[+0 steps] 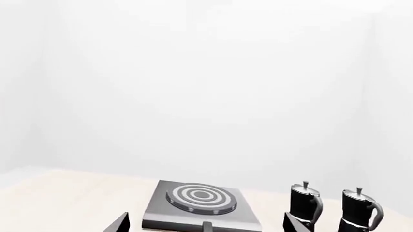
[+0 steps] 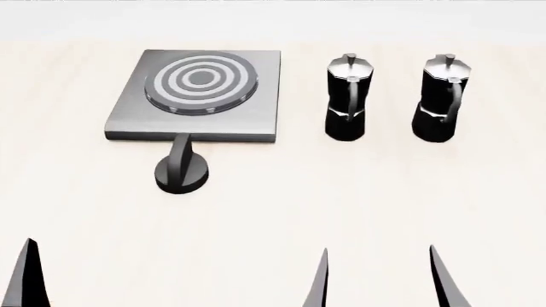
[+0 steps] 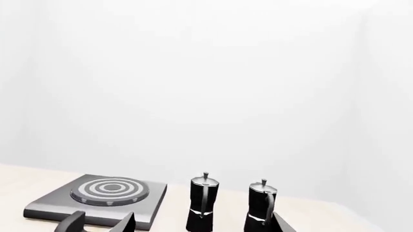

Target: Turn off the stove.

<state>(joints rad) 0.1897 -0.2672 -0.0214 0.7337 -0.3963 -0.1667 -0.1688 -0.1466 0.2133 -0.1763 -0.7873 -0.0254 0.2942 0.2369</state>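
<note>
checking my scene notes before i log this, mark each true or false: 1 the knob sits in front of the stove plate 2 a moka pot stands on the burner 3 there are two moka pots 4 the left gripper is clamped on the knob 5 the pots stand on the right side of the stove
1. True. The knob sits at the near edge of the stove, on the robot's side.
2. False. The burner is bare; both pots stand on the table.
3. True. One moka pot and a second moka pot stand side by side.
4. False. The left gripper hangs open near the robot, apart from the knob, and so does the right gripper.
5. True. Both stand to the robot's right of the stove.
</note>
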